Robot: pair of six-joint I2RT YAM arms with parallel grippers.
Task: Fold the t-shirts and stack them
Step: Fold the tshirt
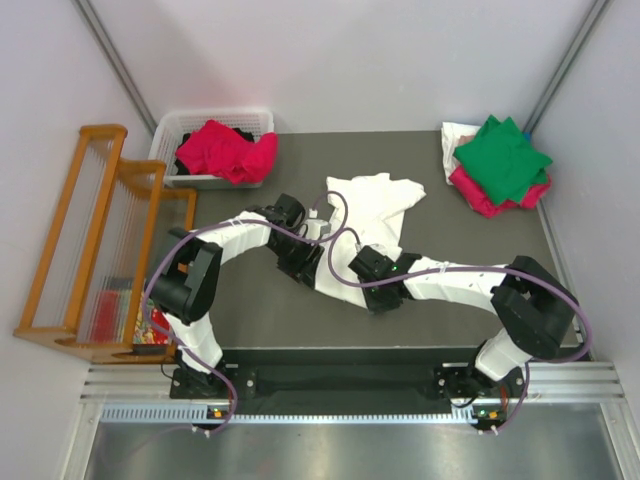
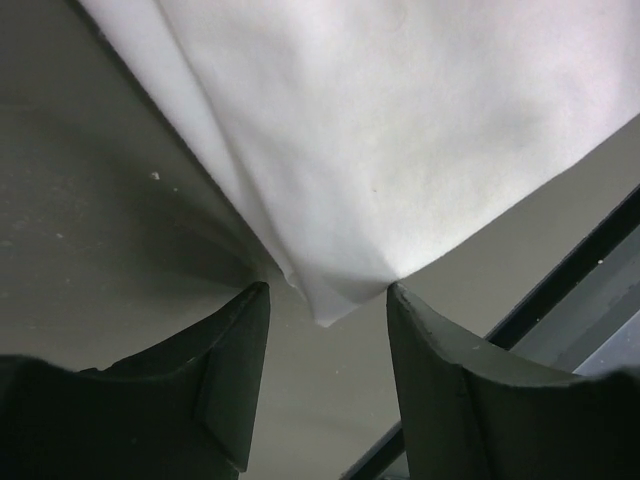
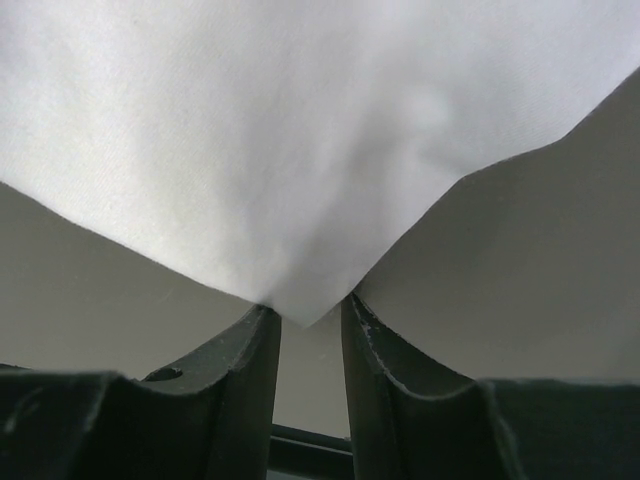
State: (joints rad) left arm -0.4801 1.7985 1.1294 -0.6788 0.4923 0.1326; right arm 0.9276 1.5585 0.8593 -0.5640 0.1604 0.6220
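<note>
The large white t-shirt lies crumpled on the dark table, with both grippers at its near edge. My left gripper is open in the left wrist view; a corner of the white shirt points down between its wide-apart fingertips. My right gripper is open only narrowly; a corner of the white shirt sits between its tips and brushes them. A folded green shirt lies on a crimson-pink one at the back right. Another crimson-pink shirt spills from the basket.
A white slotted basket stands at the back left. A wooden rack stands on the table's left side. A black bar runs along the table's near edge. White walls close in the back and sides.
</note>
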